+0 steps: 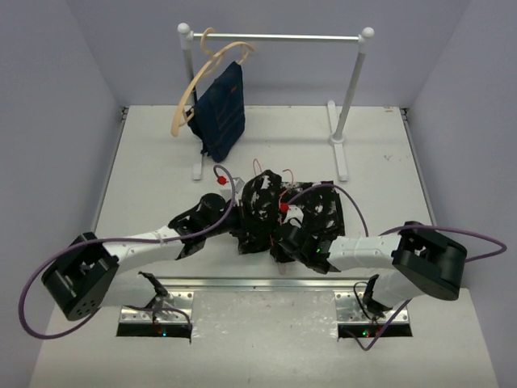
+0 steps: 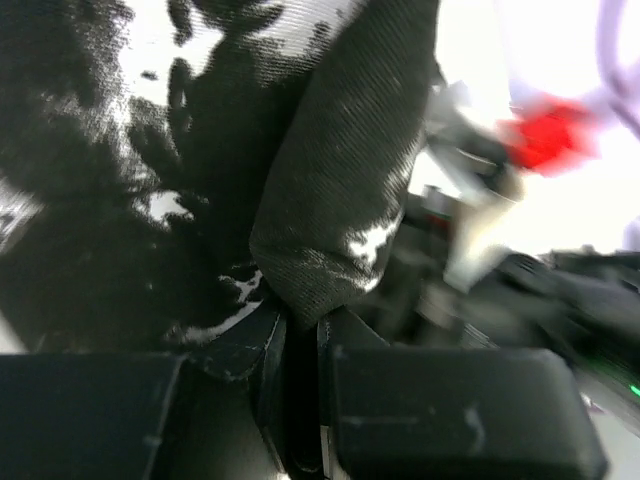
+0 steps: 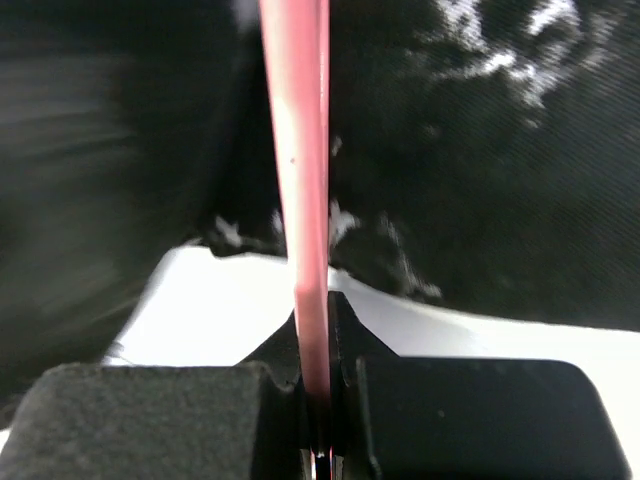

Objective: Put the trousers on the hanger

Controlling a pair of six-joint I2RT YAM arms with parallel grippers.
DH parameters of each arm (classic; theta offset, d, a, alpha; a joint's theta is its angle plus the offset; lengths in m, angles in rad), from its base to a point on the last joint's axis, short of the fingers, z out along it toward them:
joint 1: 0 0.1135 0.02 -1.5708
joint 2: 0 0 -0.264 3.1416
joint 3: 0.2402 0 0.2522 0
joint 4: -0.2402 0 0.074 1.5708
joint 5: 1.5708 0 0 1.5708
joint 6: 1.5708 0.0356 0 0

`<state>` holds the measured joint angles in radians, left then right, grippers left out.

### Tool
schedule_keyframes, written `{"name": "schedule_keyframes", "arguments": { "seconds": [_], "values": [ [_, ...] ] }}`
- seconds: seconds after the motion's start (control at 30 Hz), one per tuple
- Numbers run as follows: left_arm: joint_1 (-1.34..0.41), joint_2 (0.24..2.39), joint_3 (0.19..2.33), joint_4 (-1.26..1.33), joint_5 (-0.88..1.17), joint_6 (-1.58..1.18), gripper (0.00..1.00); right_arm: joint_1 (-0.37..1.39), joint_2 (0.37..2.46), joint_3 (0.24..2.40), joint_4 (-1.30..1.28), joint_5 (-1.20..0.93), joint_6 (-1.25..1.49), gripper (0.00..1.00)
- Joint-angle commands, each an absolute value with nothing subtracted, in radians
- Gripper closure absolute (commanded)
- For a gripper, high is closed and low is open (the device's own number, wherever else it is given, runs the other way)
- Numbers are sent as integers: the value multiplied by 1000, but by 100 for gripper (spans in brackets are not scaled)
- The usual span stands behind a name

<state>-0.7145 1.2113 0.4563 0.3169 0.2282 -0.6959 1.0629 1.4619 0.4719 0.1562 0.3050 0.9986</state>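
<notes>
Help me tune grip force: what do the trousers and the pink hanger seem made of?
The trousers look like matte woven cloth, perhaps cotton twill: fine diagonal ribs, soft folds. The hanger is a thin, smooth pink rod with slight sheen, maybe coated wire or plastic.

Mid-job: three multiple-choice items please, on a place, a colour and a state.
1. The plain navy blue garment hangs: A on the white rail at the back; B on the table; C in a gripper.
2. The thin wire hanger in the right gripper is: A tan; B pink; C blue.
3. The left gripper is: A open; B shut on the black white-speckled fabric trousers; C out of view.
A: top view shows it there. B: right wrist view shows pink wire. B: a fabric fold is clamped in it.
</notes>
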Motion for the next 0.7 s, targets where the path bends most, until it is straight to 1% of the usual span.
{"name": "schedule_keyframes", "arguments": {
  "seconds": [0.0,0.13,0.2,0.27,0.3,0.37,0.43,0.5,0.57,0.67],
  "values": [
    [-736,1387,557,448,164,-726,100,1062,1365,445,203,386,931,100],
    [-740,1483,598,370,121,-759,100,1062,1290,392,152,471,969,100],
    [-742,1516,610,343,118,-764,100,1062,1250,365,157,482,946,100],
    [-742,1589,652,315,148,-754,100,1062,1233,362,183,446,857,100],
    [-741,1609,687,295,167,-751,100,1062,1244,376,192,424,790,100],
    [-744,1686,732,278,197,-750,100,1062,1272,411,154,403,765,100],
    [-757,1741,797,248,233,-743,100,1060,1291,398,187,389,735,100],
    [-778,1813,872,179,249,-718,100,1053,1317,395,217,366,706,100],
    [-789,1860,946,95,259,-697,100,1048,1339,409,190,365,709,100],
    [-791,1882,966,54,239,-706,100,1039,1391,448,152,348,689,100]
  ]
}}
